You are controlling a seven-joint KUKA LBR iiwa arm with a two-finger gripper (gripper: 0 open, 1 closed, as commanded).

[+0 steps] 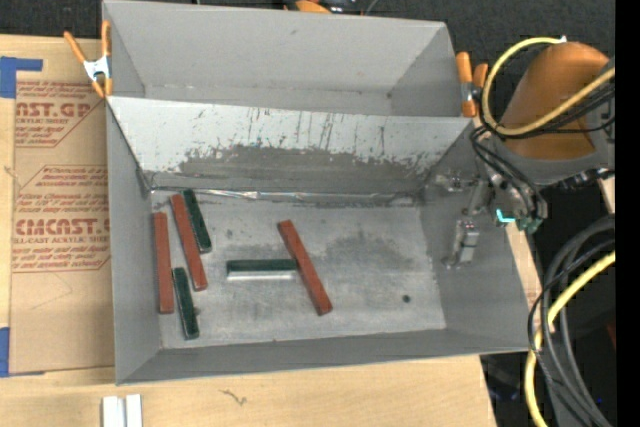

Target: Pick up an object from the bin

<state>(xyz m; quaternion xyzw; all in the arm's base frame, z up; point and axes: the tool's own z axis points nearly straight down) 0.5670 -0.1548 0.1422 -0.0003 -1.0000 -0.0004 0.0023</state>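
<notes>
Whether the gripper point(461, 241) is open or closed cannot be told; it hangs low by the bin's right wall point(478, 215), over bare floor, with nothing visibly held. The nearest thing is a red-brown bar point(304, 267) lying flat mid-floor, well apart from the gripper. Its long axis runs diagonally, from far-left to near-right. A dark green bar point(262, 267) lies crosswise, touching its middle. Descending here likely scrapes the wall, and a grasp across the red bar may catch the green one.
</notes>
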